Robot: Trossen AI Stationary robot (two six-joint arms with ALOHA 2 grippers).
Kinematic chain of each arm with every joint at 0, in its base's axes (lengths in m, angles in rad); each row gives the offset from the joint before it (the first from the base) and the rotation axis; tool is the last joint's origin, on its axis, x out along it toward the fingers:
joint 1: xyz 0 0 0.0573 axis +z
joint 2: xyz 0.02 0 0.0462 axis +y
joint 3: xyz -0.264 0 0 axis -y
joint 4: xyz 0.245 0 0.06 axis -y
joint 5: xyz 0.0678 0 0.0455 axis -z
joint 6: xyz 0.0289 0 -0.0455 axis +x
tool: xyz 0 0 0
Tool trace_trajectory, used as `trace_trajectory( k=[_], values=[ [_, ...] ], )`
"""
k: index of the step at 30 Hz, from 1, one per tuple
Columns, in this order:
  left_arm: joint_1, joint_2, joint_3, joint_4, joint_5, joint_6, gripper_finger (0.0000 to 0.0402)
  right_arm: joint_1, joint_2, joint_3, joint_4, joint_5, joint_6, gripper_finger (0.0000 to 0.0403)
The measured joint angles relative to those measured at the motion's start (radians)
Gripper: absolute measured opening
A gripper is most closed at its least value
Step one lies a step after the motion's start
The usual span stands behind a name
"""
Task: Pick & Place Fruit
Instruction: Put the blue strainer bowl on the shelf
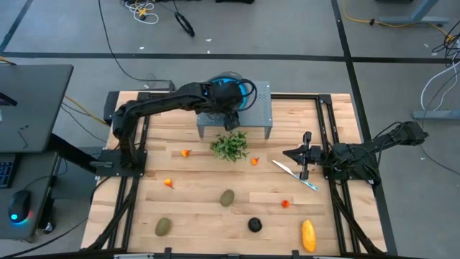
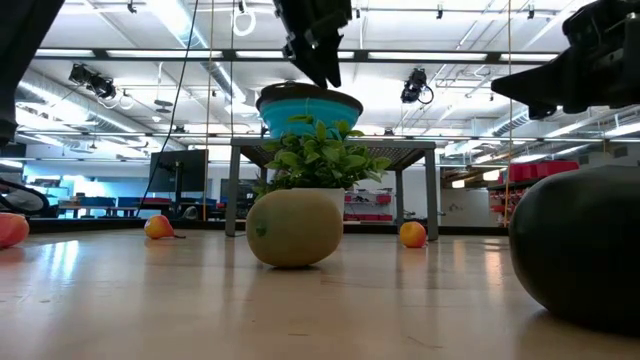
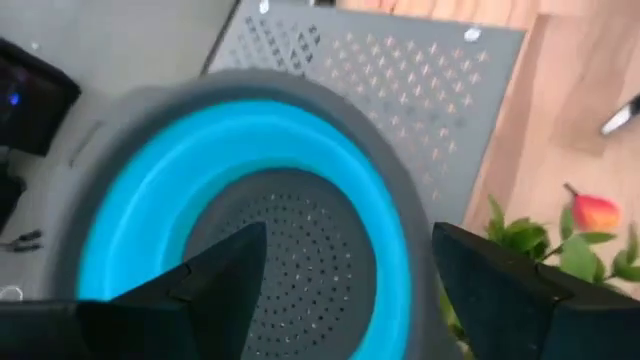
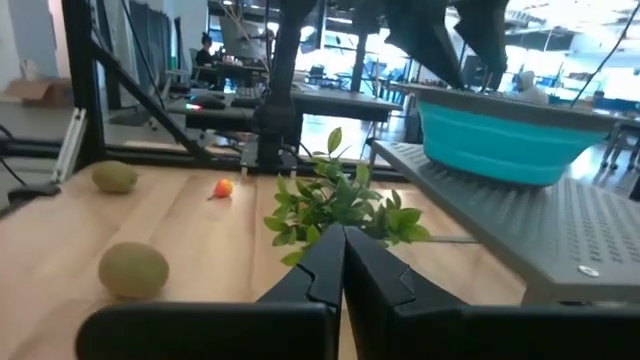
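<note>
The fruit lies spread on the wooden table: small orange pieces (image 1: 185,152) (image 1: 253,161) (image 1: 169,183), a red one (image 1: 285,203), two olive-green ovals (image 1: 227,197) (image 1: 164,227), a black ball (image 1: 254,224) and a yellow oblong (image 1: 308,235). A blue bowl with a grey rim (image 3: 260,190) stands on a grey perforated stand (image 1: 255,119) at the table's far side. My left gripper (image 3: 340,280) is open and empty just above the bowl (image 2: 310,108). My right gripper (image 1: 286,153) is shut and empty at the table's right, pointing left.
A leafy green plant tuft (image 1: 230,146) stands in front of the stand. A thin white knife with a blue handle (image 1: 295,175) lies below my right gripper. Dark rails (image 1: 332,165) run along the table's left and right sides.
</note>
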Motion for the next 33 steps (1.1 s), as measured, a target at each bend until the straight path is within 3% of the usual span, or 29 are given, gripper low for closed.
trace_trajectory(
  k=[8, 15, 30, 33],
  values=[
    [0.017, 0.015, 0.001, 0.007, 0.089, 0.002, 0.0293, 0.001, 0.006, 0.0, -0.007, -0.052, 0.057, 0.0017],
    [0.011, 0.006, 0.019, 0.008, 0.043, 0.044, 0.0293, 0.001, 0.007, 0.0, -0.007, -0.051, 0.048, 0.0017],
    [0.01, 0.016, 0.05, -0.036, 0.131, 0.017, 0.0293, 0.001, 0.007, 0.0, -0.017, -0.051, 0.045, 0.0017],
    [0.007, 0.016, 0.05, -0.049, 0.086, 0.02, 0.0293, 0.001, 0.007, 0.0, -0.031, -0.051, 0.045, 0.0017]
  ],
)
